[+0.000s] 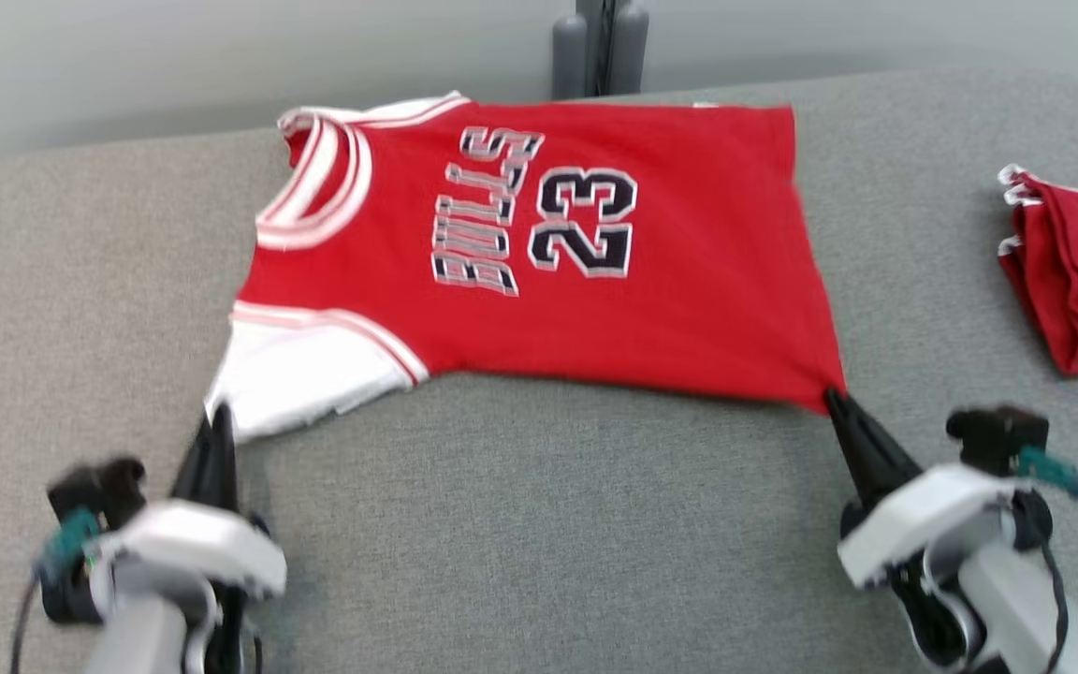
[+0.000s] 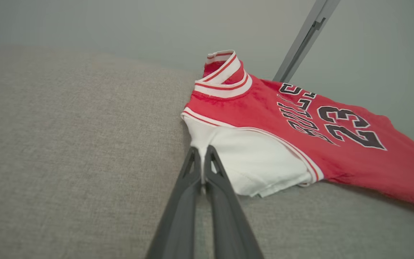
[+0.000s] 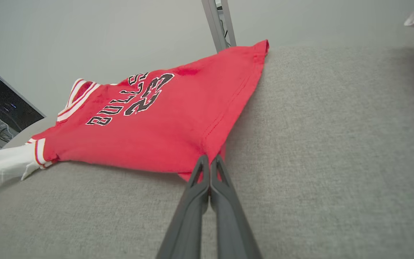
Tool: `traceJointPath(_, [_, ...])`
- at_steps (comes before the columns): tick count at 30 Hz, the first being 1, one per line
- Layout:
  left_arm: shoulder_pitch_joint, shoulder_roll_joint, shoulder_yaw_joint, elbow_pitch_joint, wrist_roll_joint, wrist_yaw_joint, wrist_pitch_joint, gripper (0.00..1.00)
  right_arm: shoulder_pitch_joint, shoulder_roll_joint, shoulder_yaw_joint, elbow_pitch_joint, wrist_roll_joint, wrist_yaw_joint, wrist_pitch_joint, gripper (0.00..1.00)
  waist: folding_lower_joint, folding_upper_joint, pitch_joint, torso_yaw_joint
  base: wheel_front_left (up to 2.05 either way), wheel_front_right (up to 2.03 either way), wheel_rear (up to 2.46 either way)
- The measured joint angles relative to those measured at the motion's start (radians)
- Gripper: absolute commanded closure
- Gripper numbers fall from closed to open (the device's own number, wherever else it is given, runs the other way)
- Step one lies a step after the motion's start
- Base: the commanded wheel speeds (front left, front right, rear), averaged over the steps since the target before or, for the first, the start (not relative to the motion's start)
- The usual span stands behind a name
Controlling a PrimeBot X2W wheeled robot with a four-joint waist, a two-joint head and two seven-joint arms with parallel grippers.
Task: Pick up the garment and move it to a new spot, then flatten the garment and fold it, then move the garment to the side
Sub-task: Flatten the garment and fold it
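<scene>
Garment, red "BULLS 23" jersey, white sleeve pinched in left hand, hem corner pinched in right hand

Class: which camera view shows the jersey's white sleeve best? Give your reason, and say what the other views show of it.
Left wrist view: the white sleeve of the jersey lies close and sharp, the left claw shut on its edge. Head view shows the sleeve smaller, blurred. Right wrist view catches a strip at its left edge.
</scene>
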Motion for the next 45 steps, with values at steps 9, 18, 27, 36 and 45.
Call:
traceJointPath(9, [0.41,0.008,-0.01,-0.527,0.039,0.152,0.114,1.0,0.312,0.007,-0.182,-0.183,-0.177,0.0,-0.001,1.0,-0.0001,-0.0001,-0.092,0.01,0.0,0.0,0.0])
traceJointPath(18, [0.684,0.066,-0.025,-1.048,0.111,0.331,0.358,1.0,0.513,-0.012,-0.313,-0.341,-0.27,0.0,0.064,1.0,-0.0001,0.0,-0.155,0.031,0.0,0.0,0.0])
traceJointPath(27, [0.787,0.079,-0.07,-1.278,0.161,0.409,0.499,1.0,0.686,0.002,-0.446,-0.559,-0.34,0.0,0.241,1.0,-0.0001,0.0,-0.177,0.047,0.0,0.0,0.0])
traceJointPath(36, [0.726,0.087,-0.094,-1.219,0.149,0.381,0.532,1.0,0.705,0.063,-0.491,-0.647,-0.367,0.0,0.36,1.0,0.0,0.0,-0.133,0.038,0.0,0.0,0.0])
traceJointPath(45, [0.49,0.125,-0.093,-1.129,0.16,0.318,0.549,1.0,0.564,0.091,-0.525,-0.669,-0.326,0.0,0.42,1.0,-0.0001,0.0,-0.031,0.02,0.0,0.0,0.0])
